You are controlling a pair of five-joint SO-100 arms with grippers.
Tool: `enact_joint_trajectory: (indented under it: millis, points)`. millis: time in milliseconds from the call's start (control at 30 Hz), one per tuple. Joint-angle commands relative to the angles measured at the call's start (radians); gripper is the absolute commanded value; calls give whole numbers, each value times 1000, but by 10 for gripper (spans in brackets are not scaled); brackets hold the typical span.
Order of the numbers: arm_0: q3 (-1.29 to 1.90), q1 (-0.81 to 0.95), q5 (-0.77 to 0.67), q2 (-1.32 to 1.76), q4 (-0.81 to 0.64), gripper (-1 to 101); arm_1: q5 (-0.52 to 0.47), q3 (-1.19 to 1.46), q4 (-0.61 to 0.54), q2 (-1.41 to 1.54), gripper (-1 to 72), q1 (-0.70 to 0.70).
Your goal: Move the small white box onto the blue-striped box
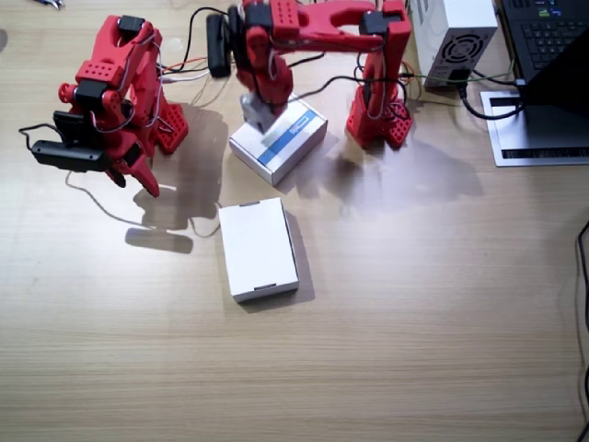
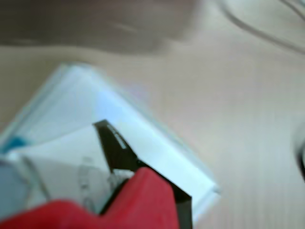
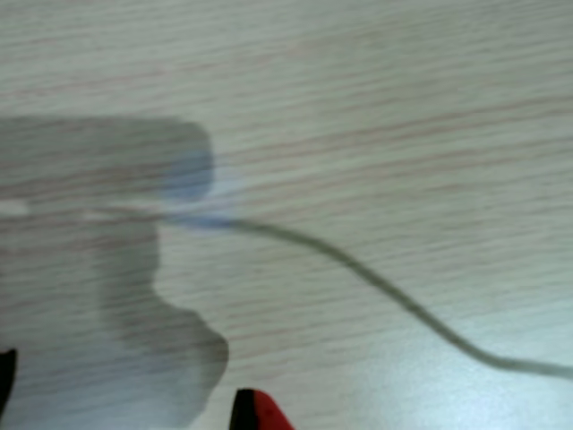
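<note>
Nearest, the large plain white box (image 1: 259,250) lies flat on the table (image 1: 414,350), untouched. Further back, the left gripper (image 1: 260,118) is clamped on the small white box (image 1: 259,114), just over the blue-striped box (image 1: 279,139) — contact unclear. Right gripper (image 1: 138,175) hangs beside its base over a cable (image 3: 394,296), fingers' state unreadable.
</note>
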Motion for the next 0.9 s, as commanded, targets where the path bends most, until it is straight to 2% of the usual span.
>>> enact_joint_trajectory:
  millis: [0,267,333,400,733,800,833,867]
  points:
    - [21,74,-37,64,9,119,-3,-26,-3,29,374,23]
    - [176,0,-20,130,-97,207,-41,-28,3,31,374,66]
    - [147,-20,-9,144,-69,227,-43,-28,3,31,379,69]
    - [75,-49,44,126,8,346,-44,-28,3,32,381,67]
    - [8,-178,104,270,23,370,-44,-25,3,38,386,69]
    - [-40,-261,112,342,23,326,-34,-20,0,49,373,66]
    - [-61,-316,112,387,23,247,-28,-17,-3,55,345,67]
    - [-78,-368,109,433,23,99,-21,-17,-3,55,265,71]
